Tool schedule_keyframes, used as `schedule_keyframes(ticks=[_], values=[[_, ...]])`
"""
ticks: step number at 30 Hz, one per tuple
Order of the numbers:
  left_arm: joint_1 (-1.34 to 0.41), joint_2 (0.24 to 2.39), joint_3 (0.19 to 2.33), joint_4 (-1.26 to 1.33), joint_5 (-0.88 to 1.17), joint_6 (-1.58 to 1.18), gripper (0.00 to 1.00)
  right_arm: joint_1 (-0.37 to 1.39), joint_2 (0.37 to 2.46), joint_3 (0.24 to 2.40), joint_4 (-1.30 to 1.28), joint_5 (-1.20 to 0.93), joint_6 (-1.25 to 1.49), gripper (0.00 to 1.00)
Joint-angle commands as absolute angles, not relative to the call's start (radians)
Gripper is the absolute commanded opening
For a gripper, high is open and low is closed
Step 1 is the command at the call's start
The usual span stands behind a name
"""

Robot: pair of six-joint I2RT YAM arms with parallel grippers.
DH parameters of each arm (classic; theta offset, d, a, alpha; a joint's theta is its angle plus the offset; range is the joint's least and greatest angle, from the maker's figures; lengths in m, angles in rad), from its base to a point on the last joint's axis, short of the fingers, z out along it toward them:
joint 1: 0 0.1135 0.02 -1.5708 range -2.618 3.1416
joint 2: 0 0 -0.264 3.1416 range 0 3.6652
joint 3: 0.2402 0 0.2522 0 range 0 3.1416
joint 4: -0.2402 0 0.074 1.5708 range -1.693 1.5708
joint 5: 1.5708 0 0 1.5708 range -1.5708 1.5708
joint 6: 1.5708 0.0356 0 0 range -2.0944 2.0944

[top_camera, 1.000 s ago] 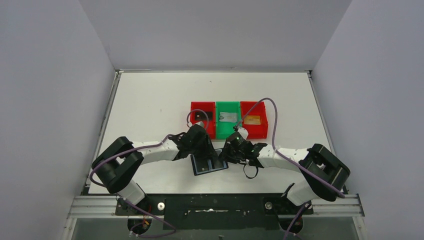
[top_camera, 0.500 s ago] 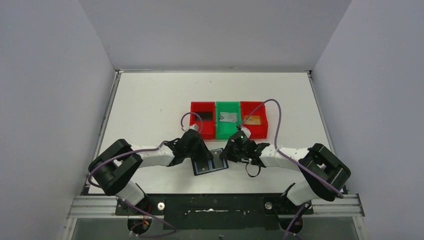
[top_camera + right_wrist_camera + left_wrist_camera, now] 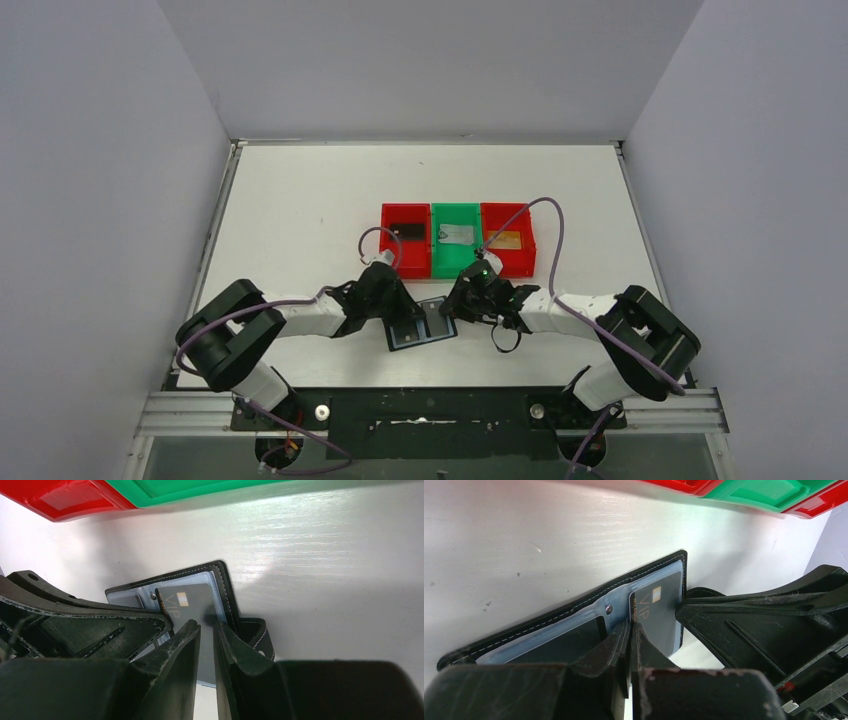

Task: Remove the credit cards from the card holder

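— Where is the card holder [image 3: 428, 330] found?
— It is laid open on the table [image 3: 300, 220], by the middle of the near edge. The left tool [image 3: 630, 625] is shut and set on its fold. The right tool [image 3: 207, 627] is held narrowly at the grey card [image 3: 192, 605]; a grip cannot be told.
— What is left?
— That card and a dark one in the left pocket, it seems. Three cards [image 3: 455, 234] appear already laid in the bins [image 3: 456, 208] beyond.

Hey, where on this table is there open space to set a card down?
Bare table lies left of the left red bin, right of the right red bin, and behind the bins to the far edge. Crowded: near middle, where left claw and right claw meet at the card holder.
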State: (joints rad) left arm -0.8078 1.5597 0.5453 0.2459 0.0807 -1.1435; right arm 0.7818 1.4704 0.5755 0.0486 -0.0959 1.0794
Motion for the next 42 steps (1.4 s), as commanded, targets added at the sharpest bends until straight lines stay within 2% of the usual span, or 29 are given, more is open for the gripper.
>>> schedule_keyframes(ticks=[1,13,41,42], values=[[-0.835,1.549,0.53,0.28,0.132,-1.132,0.0,0.789,1.513,0.545,0.0,-0.073,1.068,0.2],[-0.835,1.434,0.523,0.163,0.097,-1.1,0.0,0.788,1.523,0.554,-0.007,-0.07,1.063,0.22],[-0.841,1.305,0.471,0.084,0.06,-1.162,0.0,0.79,1.544,0.569,0.001,-0.087,1.046,0.23],[-0.84,1.305,0.472,0.087,0.059,-1.164,0.02,0.79,1.546,0.57,0.002,-0.088,1.045,0.23]])
